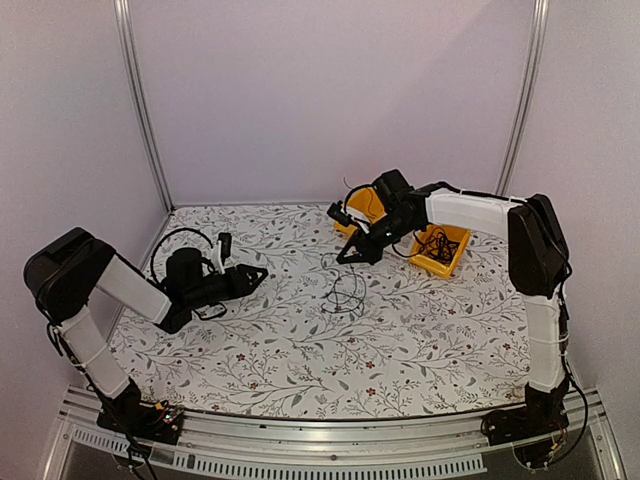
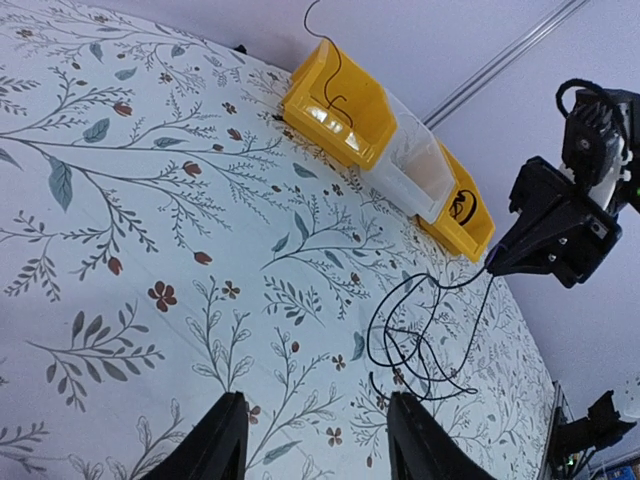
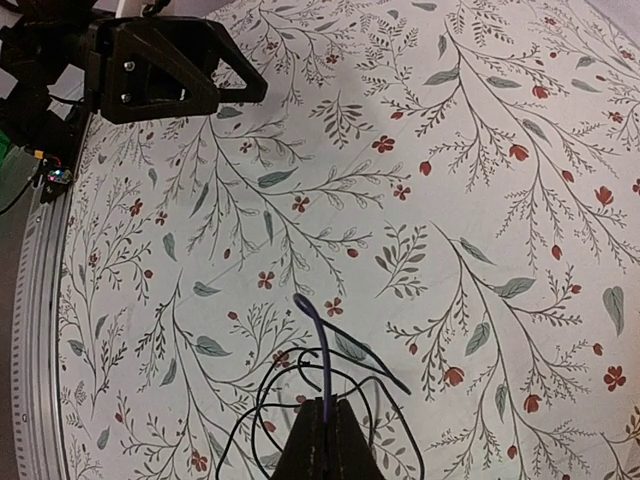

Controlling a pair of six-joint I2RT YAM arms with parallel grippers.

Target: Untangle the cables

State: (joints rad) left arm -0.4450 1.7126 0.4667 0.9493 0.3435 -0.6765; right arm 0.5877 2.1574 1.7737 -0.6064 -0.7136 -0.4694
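Currently clamped on a strand of cables (image 1: 347, 291) at right gripper (image 1: 347, 258); spread apart above tabletop (image 1: 280, 350) at left gripper (image 2: 315, 440).

Overhead camera looks down from behind; both wrist cameras share the cables (image 1: 348, 292).

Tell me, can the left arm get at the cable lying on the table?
Probably yes: only bare cloth lies between the open left claw and the cable. But the right claw, shut on one strand, hangs close above it.
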